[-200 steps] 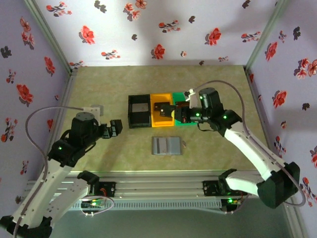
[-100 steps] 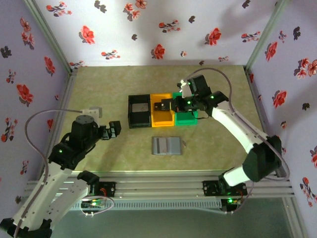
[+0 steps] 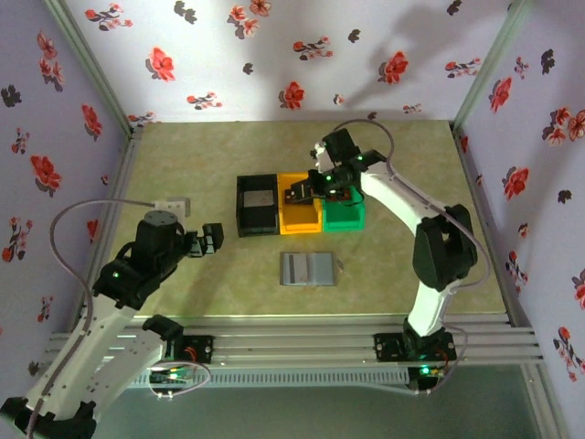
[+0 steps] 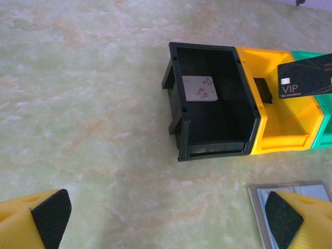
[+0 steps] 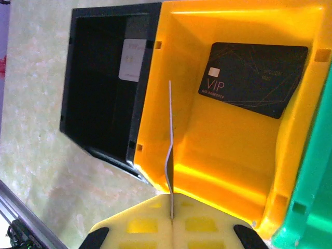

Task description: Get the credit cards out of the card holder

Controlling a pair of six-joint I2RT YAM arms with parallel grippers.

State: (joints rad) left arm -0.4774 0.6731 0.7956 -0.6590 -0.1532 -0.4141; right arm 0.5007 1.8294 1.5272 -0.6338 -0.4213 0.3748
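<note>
Pale floral-papered walls [image 3: 274,55] enclose a marbled yellow-green tabletop [image 3: 183,155].

We read "VIP" in pale letters on a dark card [image 5: 254,78] in the orange bin [image 5: 223,155]; the finer print beneath it stays illegible.

In the left wrist view we get only part of the card holder [image 4: 306,188]: the bottom edge cuts it, and a left finger [image 4: 290,223] covers more. The green bin [image 4: 326,124] runs off the right edge. From the right wrist we meet the held card [image 5: 169,129] edge-on, its face unreadable.
</note>
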